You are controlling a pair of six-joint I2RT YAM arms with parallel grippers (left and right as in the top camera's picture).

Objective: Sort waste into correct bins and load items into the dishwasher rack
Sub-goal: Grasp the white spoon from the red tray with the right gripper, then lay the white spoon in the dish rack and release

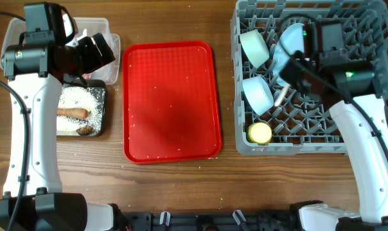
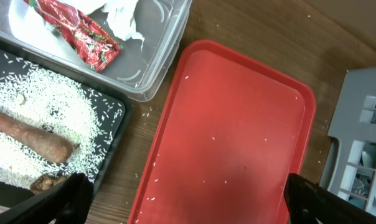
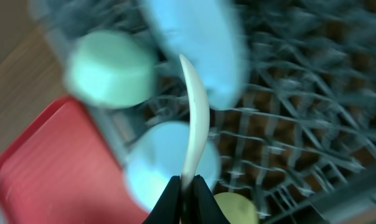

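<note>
My right gripper [image 3: 187, 186] is shut on the white spoon [image 3: 194, 112] and holds it over the grey dishwasher rack [image 1: 297, 144]. The rack holds a pale green bowl [image 1: 254, 46], a pale blue bowl [image 1: 258, 93], a pale blue dish [image 1: 289, 42] and a yellow cup [image 1: 259, 133]. My left gripper [image 2: 185, 199] is open and empty near the clear box. The clear box [image 2: 157, 56] holds the red-and-white wrapper [image 2: 82, 31]. The black tray [image 2: 107, 137] holds rice [image 2: 51, 99], the carrot stub [image 2: 32, 134] and a brown scrap [image 2: 48, 182].
The flat red tray [image 1: 171, 102] lies between the bins and the rack, with a few rice grains on it. Stray grains lie on the wooden table [image 1: 175, 192] around it. White crumpled paper [image 2: 122, 15] is in the clear box.
</note>
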